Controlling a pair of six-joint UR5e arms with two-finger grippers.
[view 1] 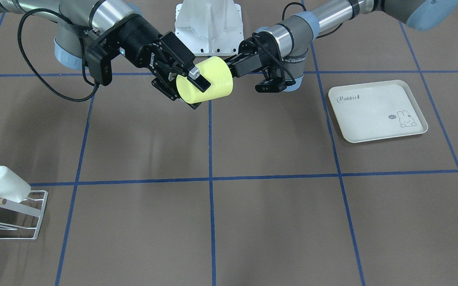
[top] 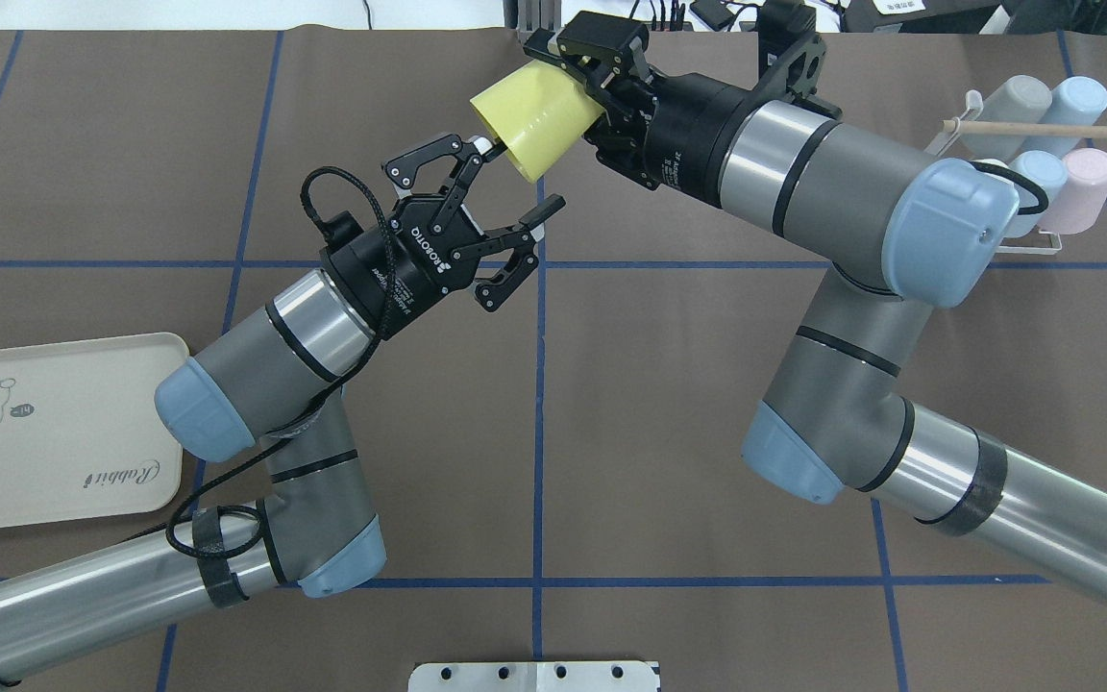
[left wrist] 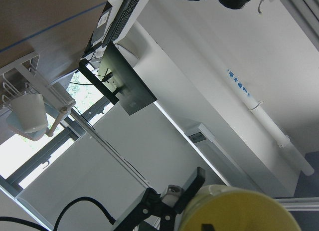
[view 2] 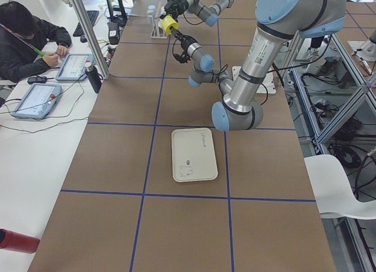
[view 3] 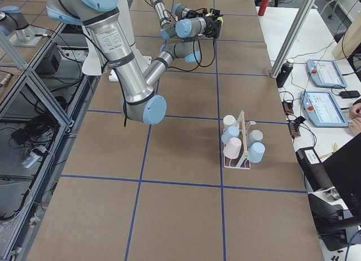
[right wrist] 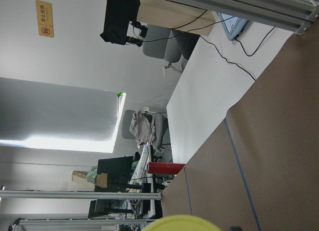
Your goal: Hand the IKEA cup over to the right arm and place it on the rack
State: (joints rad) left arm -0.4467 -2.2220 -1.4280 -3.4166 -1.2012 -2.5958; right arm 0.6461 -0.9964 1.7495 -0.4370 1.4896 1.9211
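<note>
The right arm reaches forward over the far middle of the table (top: 669, 384), elbow bent. The right gripper (view 1: 194, 92) is clamped across the yellow cup (top: 534, 120), which is held tilted in the air. The left gripper (top: 520, 175) points up at the cup's other end, its fingers spread apart on either side of the rim. The rack (view 1: 41, 216) stands at the table's far right edge with cups on it, well apart from the cup. The tray (top: 63, 432) lies by the left edge.
</note>
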